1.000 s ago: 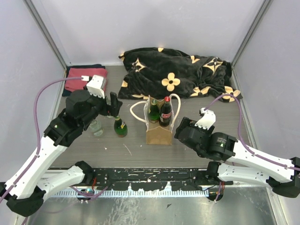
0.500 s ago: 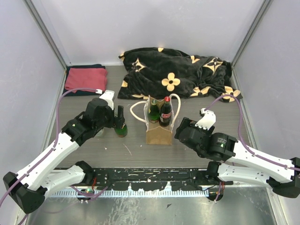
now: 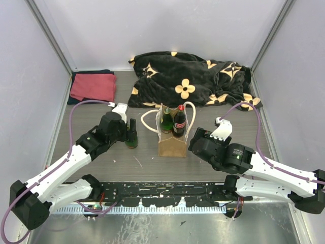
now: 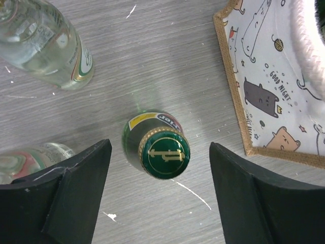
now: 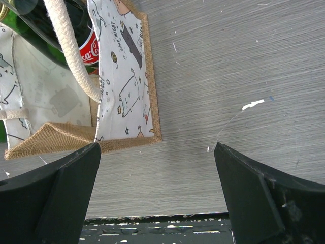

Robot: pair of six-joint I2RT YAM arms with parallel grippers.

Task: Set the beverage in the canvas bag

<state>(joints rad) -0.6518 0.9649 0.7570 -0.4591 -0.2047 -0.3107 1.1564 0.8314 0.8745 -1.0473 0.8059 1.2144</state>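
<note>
The canvas bag (image 3: pixel 171 142) stands upright mid-table with white rope handles. It holds a green bottle (image 3: pixel 166 120) and a red-labelled cola bottle (image 3: pixel 179 122). Its cat-printed side shows in the left wrist view (image 4: pixel 269 86) and the right wrist view (image 5: pixel 124 76). A green bottle (image 3: pixel 132 136) stands on the table left of the bag. My left gripper (image 4: pixel 160 190) is open directly above its green and gold cap (image 4: pixel 164 152), one finger on each side, not touching. My right gripper (image 5: pixel 157 195) is open and empty over bare table just right of the bag.
Two clear bottles stand left of the green one (image 4: pixel 45 40) (image 4: pixel 30 157). A black flower-patterned blanket (image 3: pixel 190 79) lies at the back. A red cloth (image 3: pixel 94 86) lies at the back left. The black rail (image 3: pixel 167 193) runs along the near edge.
My left arm has moved straight down, lowering its open gripper over the standing green bottle. The right arm has not moved.
</note>
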